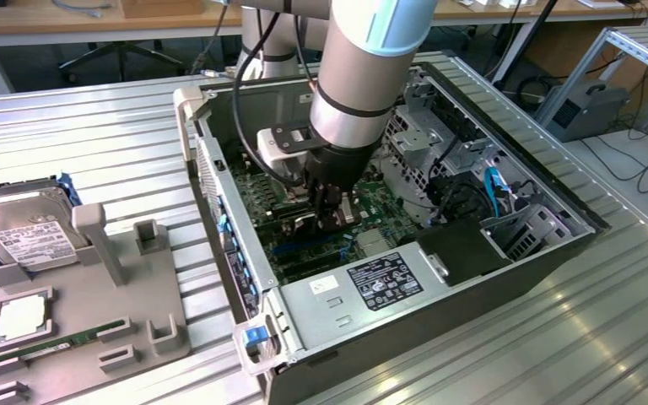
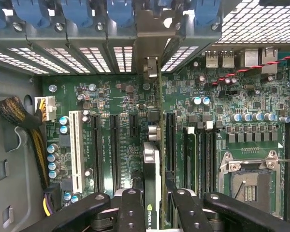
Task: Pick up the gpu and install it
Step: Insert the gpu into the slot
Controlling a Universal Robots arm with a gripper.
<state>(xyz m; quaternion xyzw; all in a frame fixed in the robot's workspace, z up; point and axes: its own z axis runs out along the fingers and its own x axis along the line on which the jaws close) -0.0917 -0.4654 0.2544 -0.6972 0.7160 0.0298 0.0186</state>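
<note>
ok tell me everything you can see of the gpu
The gpu is a thin card seen edge-on, dark with a pale strip and a small logo. The gripper clamps it from both sides with black fingers. It stands on its long edge inside the computer case, over the green motherboard, pointing at the slotted back wall. Whether it sits in a slot can't be told.

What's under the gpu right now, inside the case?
The green motherboard, with long black slots alongside. The gpu, held edge-on by the gripper, hides the board directly beneath it.
</note>
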